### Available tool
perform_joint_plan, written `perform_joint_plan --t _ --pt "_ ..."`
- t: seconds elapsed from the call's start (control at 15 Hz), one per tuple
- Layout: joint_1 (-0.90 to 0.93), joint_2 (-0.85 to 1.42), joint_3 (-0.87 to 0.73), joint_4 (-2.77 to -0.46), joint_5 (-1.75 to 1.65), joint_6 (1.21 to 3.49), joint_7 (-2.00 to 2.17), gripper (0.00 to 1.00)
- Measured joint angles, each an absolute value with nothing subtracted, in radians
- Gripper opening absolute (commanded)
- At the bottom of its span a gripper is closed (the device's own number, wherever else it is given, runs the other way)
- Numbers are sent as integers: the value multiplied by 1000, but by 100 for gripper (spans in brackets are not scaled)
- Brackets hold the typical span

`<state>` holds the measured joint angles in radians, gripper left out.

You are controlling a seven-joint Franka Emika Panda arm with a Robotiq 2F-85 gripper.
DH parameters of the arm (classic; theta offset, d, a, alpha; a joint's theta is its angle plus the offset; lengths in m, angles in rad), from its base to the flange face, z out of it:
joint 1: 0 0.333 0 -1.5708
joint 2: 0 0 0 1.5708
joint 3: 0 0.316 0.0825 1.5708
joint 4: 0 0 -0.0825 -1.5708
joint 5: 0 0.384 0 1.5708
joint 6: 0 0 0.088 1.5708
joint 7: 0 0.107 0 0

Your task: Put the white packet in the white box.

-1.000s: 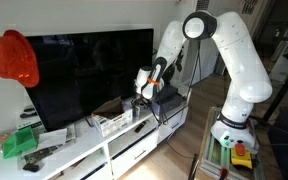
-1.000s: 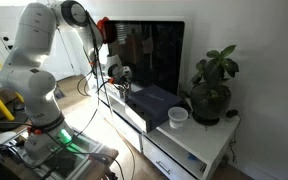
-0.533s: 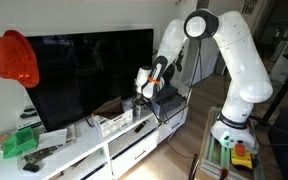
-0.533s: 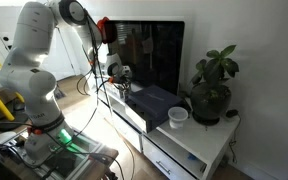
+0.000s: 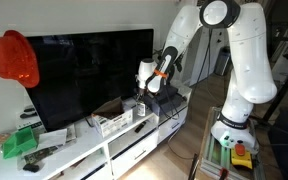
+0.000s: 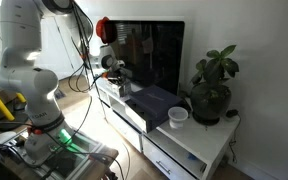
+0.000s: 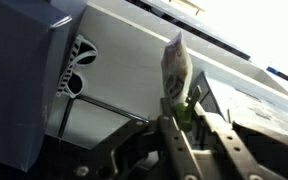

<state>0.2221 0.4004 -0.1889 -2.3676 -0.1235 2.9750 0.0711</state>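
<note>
In the wrist view my gripper [image 7: 184, 112] is shut on the white packet [image 7: 174, 65], a small whitish packet with green at its lower edge, standing upright between the fingers. In an exterior view the gripper [image 5: 144, 90] hangs above the cabinet top, between the white box [image 5: 114, 123] and a dark grey box [image 5: 170, 99]. The white box is a small open-top printed cardboard box, lower and to the left of the gripper. The gripper also shows in an exterior view [image 6: 120, 84]; there the white box is beside it.
A large TV [image 5: 84, 70] stands behind on the long white drawer cabinet [image 5: 104, 150]. The dark grey box [image 6: 154, 100] lies close to the gripper and fills the wrist view's left [image 7: 19, 90]. A potted plant [image 6: 212, 90] and white cup [image 6: 178, 116] stand at the cabinet's far end.
The arm has risen, its upper joints moving up out of frame. The gripper has lifted slightly with the packet still held.
</note>
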Motion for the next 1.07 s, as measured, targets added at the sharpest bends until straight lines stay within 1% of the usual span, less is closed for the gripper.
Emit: perform_joint_plan --t 0.2,0.53,0.6,1.0,1.07 --pt "294 300 -251 -2420 -236 2927 105 5" --pt "311 146 -228 -2474 -396 2863 130 5" --pt "321 120 -228 -2482 -408 2863 130 21" --pt "333 58 -215 -2511 -410 2863 122 21" --pt "333 58 -215 -2511 -410 2863 122 5"
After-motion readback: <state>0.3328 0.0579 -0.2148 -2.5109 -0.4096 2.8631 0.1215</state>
